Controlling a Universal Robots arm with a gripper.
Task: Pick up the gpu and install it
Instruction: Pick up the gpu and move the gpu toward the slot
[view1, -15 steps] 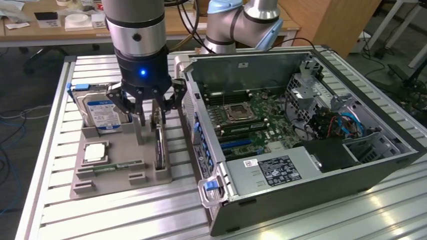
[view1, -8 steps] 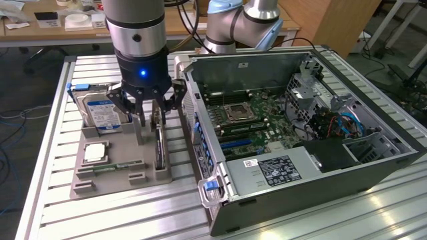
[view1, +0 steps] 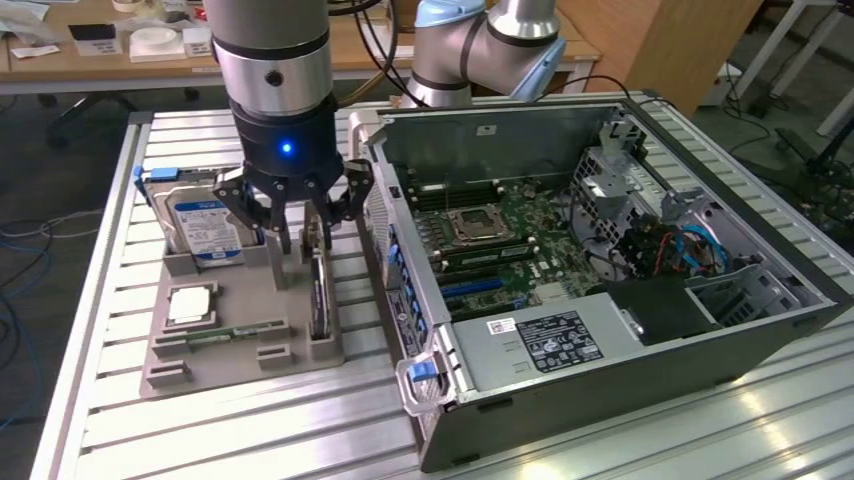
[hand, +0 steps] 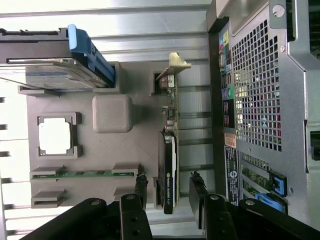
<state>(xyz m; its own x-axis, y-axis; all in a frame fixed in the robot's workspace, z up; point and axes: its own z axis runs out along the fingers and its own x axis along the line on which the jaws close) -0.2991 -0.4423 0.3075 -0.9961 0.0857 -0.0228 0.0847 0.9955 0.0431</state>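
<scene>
End effector (hand: 169, 196) astride the gpu (hand: 169, 155)
Fingers (hand: 141, 192) spread, either side of the card standing on edge in its gray holder (hand: 142, 145); an off-centre squeeze could tilt or jam it.

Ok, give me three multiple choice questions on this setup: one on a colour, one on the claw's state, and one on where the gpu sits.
1. What colour is the hard drive label?
A) red B) blue C) yellow
2. How is the claw?
A) open, a finger either side of the gpu B) shut on the gpu C) shut on the hard drive
3. Where is the gpu?
A) lying flat on the hard drive B) lifted clear in the claw C) standing on edge in the grey holder

Answers: B, the label is blue in the exterior view; A, the wrist view shows a gap between each finger and the card; C, the card's lower edge sits in the holder's slot.
</scene>
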